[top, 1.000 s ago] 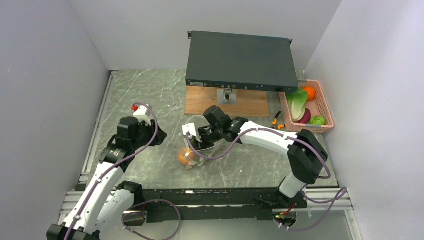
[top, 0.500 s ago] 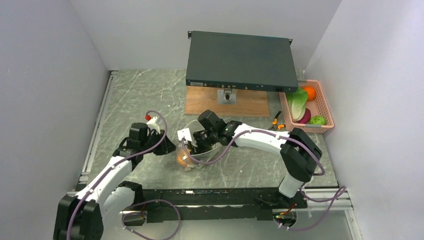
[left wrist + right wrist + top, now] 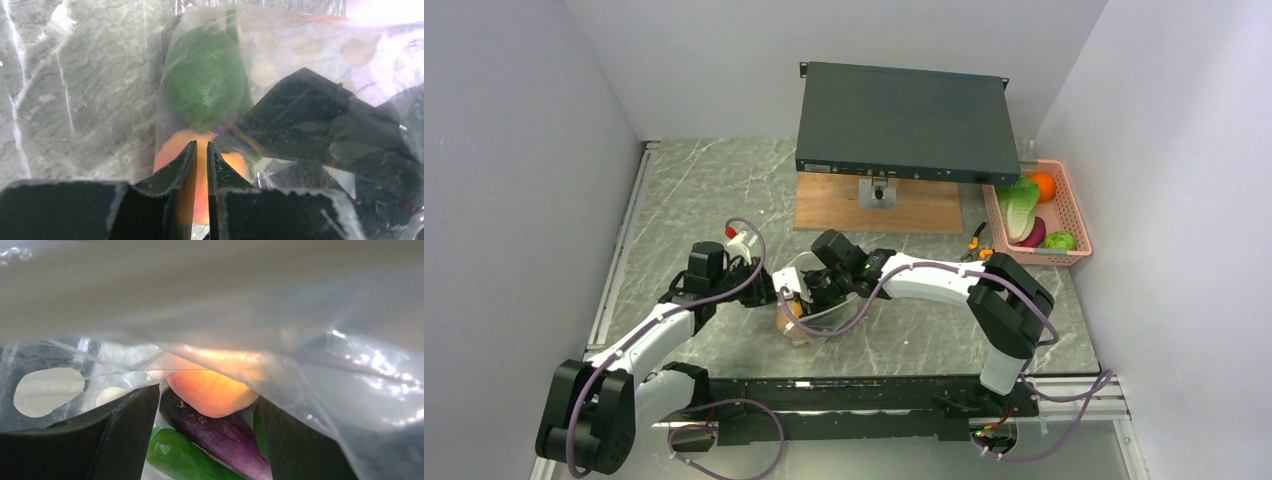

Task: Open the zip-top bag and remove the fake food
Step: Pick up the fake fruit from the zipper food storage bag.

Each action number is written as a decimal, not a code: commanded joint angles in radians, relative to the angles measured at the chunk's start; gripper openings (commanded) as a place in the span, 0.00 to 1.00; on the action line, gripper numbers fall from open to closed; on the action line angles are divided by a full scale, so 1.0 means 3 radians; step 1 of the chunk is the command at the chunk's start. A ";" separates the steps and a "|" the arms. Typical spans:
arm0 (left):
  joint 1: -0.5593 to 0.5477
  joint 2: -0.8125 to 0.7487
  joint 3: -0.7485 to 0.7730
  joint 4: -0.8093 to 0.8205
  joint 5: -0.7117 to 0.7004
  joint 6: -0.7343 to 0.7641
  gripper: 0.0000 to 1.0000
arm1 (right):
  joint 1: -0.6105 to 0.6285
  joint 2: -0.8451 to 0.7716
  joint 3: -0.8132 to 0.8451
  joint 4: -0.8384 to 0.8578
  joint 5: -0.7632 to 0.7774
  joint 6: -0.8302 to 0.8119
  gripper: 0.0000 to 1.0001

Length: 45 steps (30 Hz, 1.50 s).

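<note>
Right now your bag (image 3: 816, 312) lies on the table (image 3: 694, 200), in the middle of its near half, between your 2 grippers. It is clear, floppy film printed with pale oval dots, crumpled and bulging over the food inside.

Through the film, the left wrist view shows you a round green piece (image 3: 205, 85) with a dull, pebbled skin. Just below it sits a smooth orange piece (image 3: 170, 145).

Your left gripper (image 3: 201, 150) is at the bag's left side. Its jaws are drawn almost together, with only a thin slit between them, and the tips are over the orange piece. You cannot tell whether any film is caught between them.

Your right gripper (image 3: 210, 400) is pushed into the bag from the right, with film draped over its fingers. Its jaws are spread wide and grasp nothing. Between them you see the orange piece, under it a purple piece (image 3: 220, 437), and lowest a glossy green bit (image 3: 175, 455).

Well apart from the bag, at the table's right edge, your pink basket (image 3: 1049, 258) holds 4 more pieces. These are a lettuce (image 3: 1022, 205), an orange ball (image 3: 1044, 185), a dark piece (image 3: 1032, 232) and a light green piece (image 3: 1059, 240).
</note>
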 commanded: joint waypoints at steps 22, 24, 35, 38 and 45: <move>-0.0084 0.0014 -0.0032 0.0215 0.0136 -0.0053 0.17 | 0.0124 0.0337 0.0022 0.0712 -0.0040 0.0511 0.68; -0.0085 -0.0083 0.0033 0.0108 0.0082 -0.0009 0.18 | 0.0099 0.0291 0.0060 0.0625 -0.0128 0.0500 0.53; 0.0023 -0.0757 0.0201 -0.0238 -0.0291 0.0321 0.39 | -0.0241 -0.0108 0.0246 -0.0052 -0.0552 0.0269 0.31; 0.0050 -0.1039 0.0163 -0.0260 -0.0385 0.0422 0.57 | -0.0310 -0.0209 0.0296 -0.0240 -0.0638 0.0205 0.30; 0.0059 -0.1733 0.0044 -0.0349 -0.0815 0.0657 0.97 | -0.0473 -0.0411 0.0461 -0.0788 -0.0836 -0.0093 0.30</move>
